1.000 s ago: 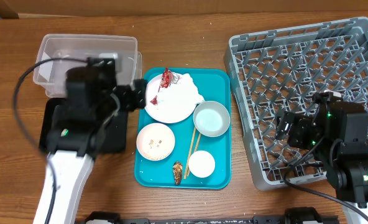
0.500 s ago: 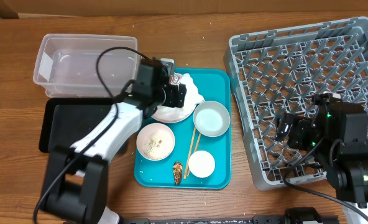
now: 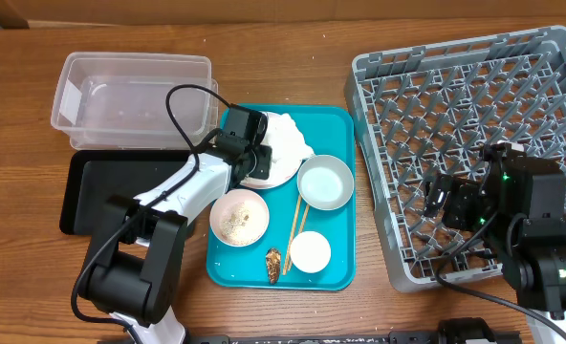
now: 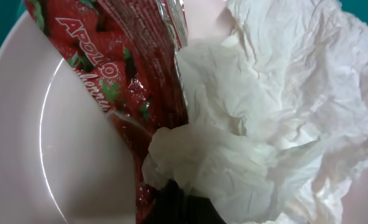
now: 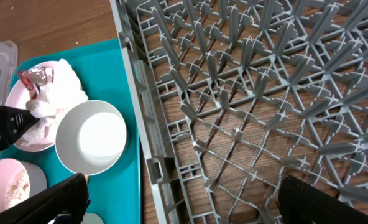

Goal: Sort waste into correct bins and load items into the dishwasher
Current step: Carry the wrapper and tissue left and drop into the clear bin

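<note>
Now your left gripper (image 3: 254, 143) is down low over the big white plate (image 4: 66, 162). The plate sits on the teal tray (image 3: 336, 124) near the middle of the worktop, a bit toward the back edge. The red wrapper (image 4: 128, 81) and the crumpled napkin (image 4: 277, 124) both lie on that plate. They touch, and a fold of napkin lies over the wrapper's lower end. I think the step is to pick up one piece of waste. A dark bit of the gripper shows at the bottom of the left wrist view, tucked by the napkin fold. You cannot tell from here how wide its fingers are, or if they have hold of anything.

To do it well, pinch just one thing. The wrapper is thin, shiny and slippery, with crinkly foil at the top, so squeeze it where it bunches up. The napkin is soft, puffy and full of wrinkles, and it may come along if it catches. Lift slowly and look. The plate is smooth and hard, so press lightly or it may slide.

The clear tub (image 3: 135, 96) sits by the back-left corner and the flat black tray (image 3: 92, 191) by the left edge. Your right gripper (image 3: 443, 203) hangs over the grey rack (image 3: 474, 115) on the right side, fingers spread wide, holding nothing
</note>
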